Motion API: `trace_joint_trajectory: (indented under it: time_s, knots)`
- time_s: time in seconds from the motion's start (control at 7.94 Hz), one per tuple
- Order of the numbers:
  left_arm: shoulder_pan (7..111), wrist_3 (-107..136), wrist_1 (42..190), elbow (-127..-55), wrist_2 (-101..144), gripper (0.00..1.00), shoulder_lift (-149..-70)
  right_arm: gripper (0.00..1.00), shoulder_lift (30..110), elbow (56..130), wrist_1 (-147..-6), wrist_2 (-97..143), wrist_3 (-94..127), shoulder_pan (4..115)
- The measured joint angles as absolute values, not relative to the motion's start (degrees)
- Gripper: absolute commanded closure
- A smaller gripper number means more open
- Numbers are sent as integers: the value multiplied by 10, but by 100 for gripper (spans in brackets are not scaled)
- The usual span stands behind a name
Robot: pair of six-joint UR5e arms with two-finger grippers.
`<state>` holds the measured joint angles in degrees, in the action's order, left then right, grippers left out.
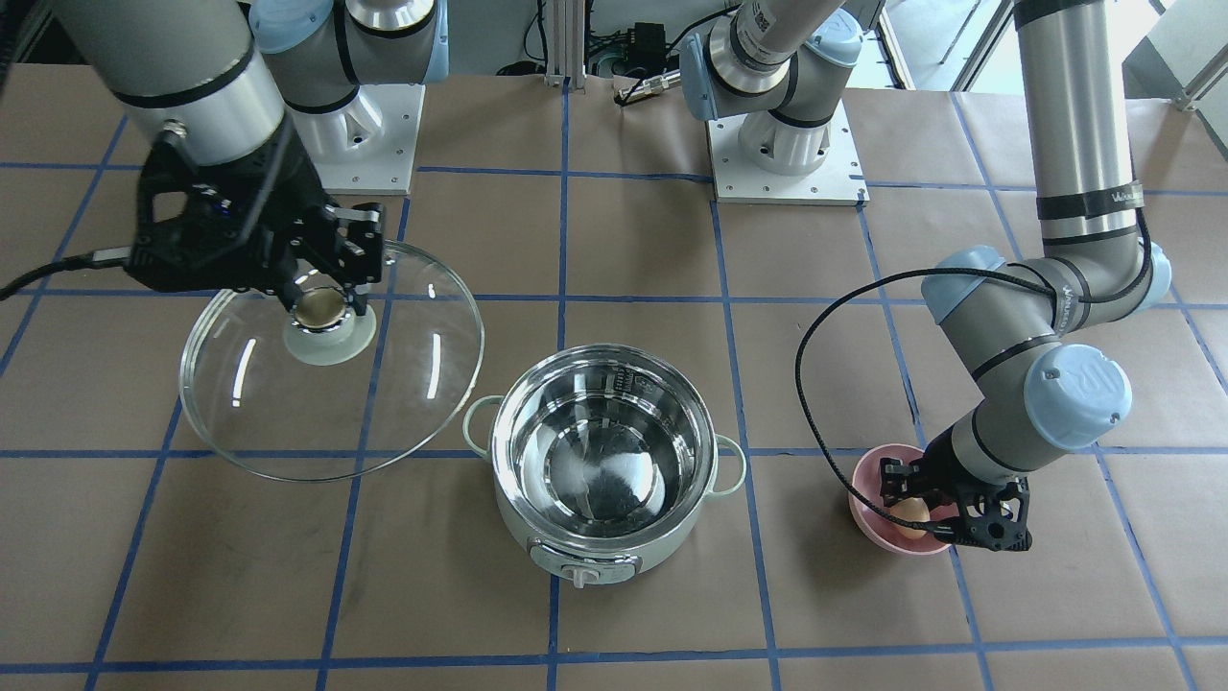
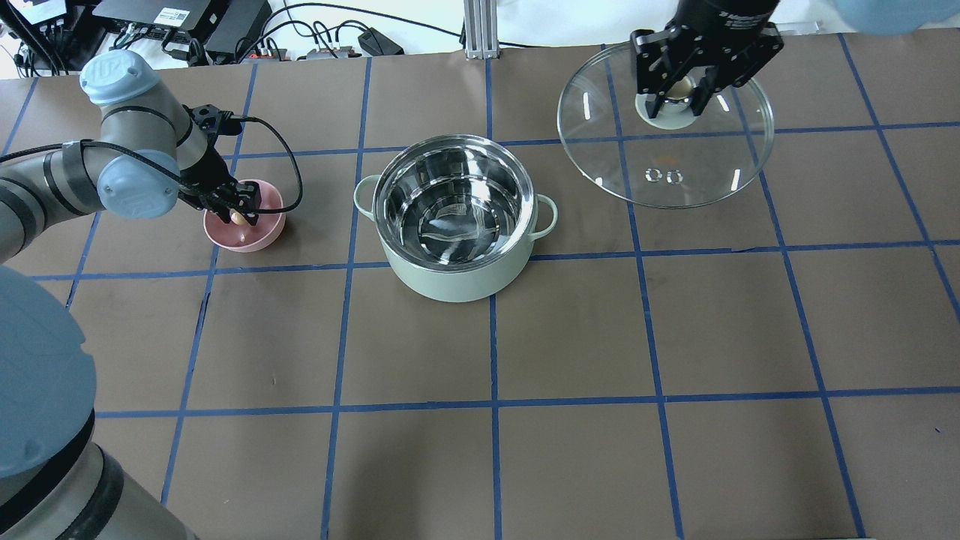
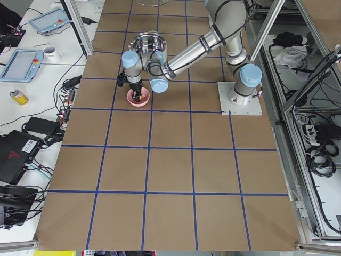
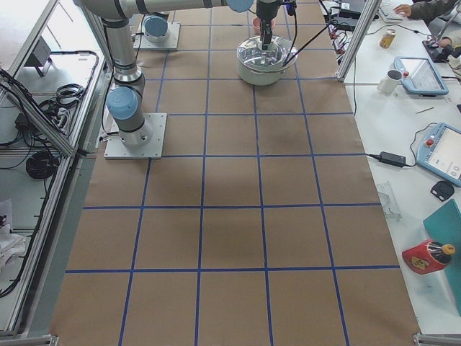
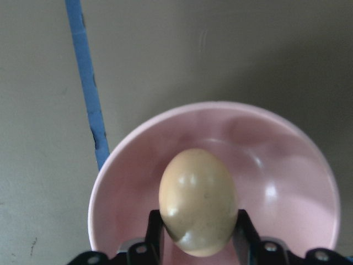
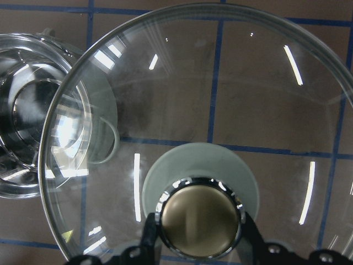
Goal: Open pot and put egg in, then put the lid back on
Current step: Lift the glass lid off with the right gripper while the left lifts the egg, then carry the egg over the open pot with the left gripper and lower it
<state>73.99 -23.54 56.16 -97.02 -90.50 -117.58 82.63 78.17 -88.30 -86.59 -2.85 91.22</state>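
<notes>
Wrist view best shows left claw [image 5: 199,234] pinching egg [image 5: 198,193].

The bench [image 2: 570,330] is a wide flat top under matte brown sheeting, ruled into squares by blue tape lines [image 2: 493,352]. Silver aluminium frame posts [image 3: 78,26] stand along its edges. At one end a white side table [image 3: 37,74] carries grey-and-blue handheld screens [image 3: 21,56], a white mug [image 3: 50,52] and a yellow drinks can [image 3: 18,96], with black cables and power bricks [image 3: 37,128] lower down. Further along, the same white table [image 4: 410,202] bears a red bottle-shaped object with a yellow tip [image 4: 426,256]. A bright washed-out strip [image 1: 959,43] shows behind the bench.
</notes>
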Motion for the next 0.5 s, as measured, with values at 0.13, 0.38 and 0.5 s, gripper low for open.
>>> trace_joint_trajectory:
  time_s: [0.13,0.38,0.5]
  knots:
    - [740,-234,589,-968,-905,67,-1156,100,835,782,-871,-870,-67,889]
    - [746,-232,647,-965,-900,67,-1108,100,846,784,-853,-887,-125,854]
    - [755,-224,673,-960,-888,67,-1082,100,850,784,-845,-892,-145,839]
